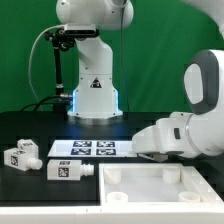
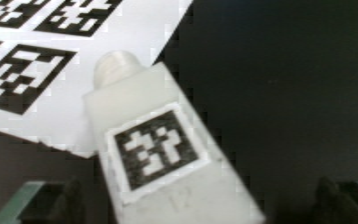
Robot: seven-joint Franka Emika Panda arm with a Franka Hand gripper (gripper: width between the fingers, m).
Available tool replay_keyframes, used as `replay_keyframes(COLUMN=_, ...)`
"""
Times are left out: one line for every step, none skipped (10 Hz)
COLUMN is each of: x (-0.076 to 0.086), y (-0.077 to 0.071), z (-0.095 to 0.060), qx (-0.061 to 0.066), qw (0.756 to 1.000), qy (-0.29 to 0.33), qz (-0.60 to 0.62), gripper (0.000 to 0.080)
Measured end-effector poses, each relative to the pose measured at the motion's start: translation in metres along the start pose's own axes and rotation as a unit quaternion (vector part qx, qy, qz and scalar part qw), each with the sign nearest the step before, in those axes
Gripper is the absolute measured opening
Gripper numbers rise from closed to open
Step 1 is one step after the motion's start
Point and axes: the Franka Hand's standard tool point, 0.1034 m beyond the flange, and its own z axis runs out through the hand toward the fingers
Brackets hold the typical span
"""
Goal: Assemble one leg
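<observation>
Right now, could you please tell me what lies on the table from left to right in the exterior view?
Leftmost leg → second leg → marker board → white panel.

The arm (image 1: 205, 95) rises from its base (image 1: 95, 92) behind the marker board (image 1: 91, 148), passes out of the exterior view at the top and shows again at the exterior view's right, its thick white links bent downward. Its wrist (image 1: 165, 138) hangs low, just off the marker board's end on the exterior view's right. The gripper (image 2: 194, 205) is tilted well over beside that board, its two dark fingertips (image 2: 43, 200) set wide apart.
</observation>
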Motion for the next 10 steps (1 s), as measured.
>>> replay_keyframes(x=-0.004, y=-0.0008, z=-0.0035, qx=0.001, qw=1.0, qy=0.006, qz=-0.001, gripper=0.0649)
replay_keyframes(x=-0.0055, y=0.0001, z=-0.0032, qx=0.002, qw=1.0, qy=0.006, qz=-0.001, gripper=0.0649)
replay_keyframes(x=-0.0049, y=0.0011, z=-0.0019, qx=0.003, qw=1.0, qy=0.004, qz=0.0, gripper=0.0521)
replay_keyframes(x=-0.0048, y=0.0016, z=-0.002, qx=0.003, qw=1.0, qy=0.004, qz=0.0, gripper=0.0521)
replay_keyframes(x=-0.0047, y=0.0021, z=-0.0019, qx=0.004, qw=1.0, qy=0.004, qz=0.0, gripper=0.0385)
replay_keyframes(x=-0.0046, y=0.0028, z=-0.0018, qx=0.005, qw=1.0, qy=0.004, qz=0.001, gripper=0.0284)
replay_keyframes(x=-0.0046, y=0.0032, z=-0.0017, qx=0.005, qw=1.0, qy=0.004, qz=0.001, gripper=0.0284)
replay_keyframes(x=-0.0045, y=0.0037, z=-0.0017, qx=0.006, qw=1.0, qy=0.004, qz=0.001, gripper=0.0284)
replay_keyframes(x=-0.0045, y=0.0042, z=-0.0017, qx=0.006, qw=1.0, qy=0.004, qz=0.002, gripper=0.0284)
replay_keyframes(x=-0.0043, y=0.0049, z=-0.0021, qx=0.007, qw=1.0, qy=0.004, qz=0.002, gripper=0.0284)
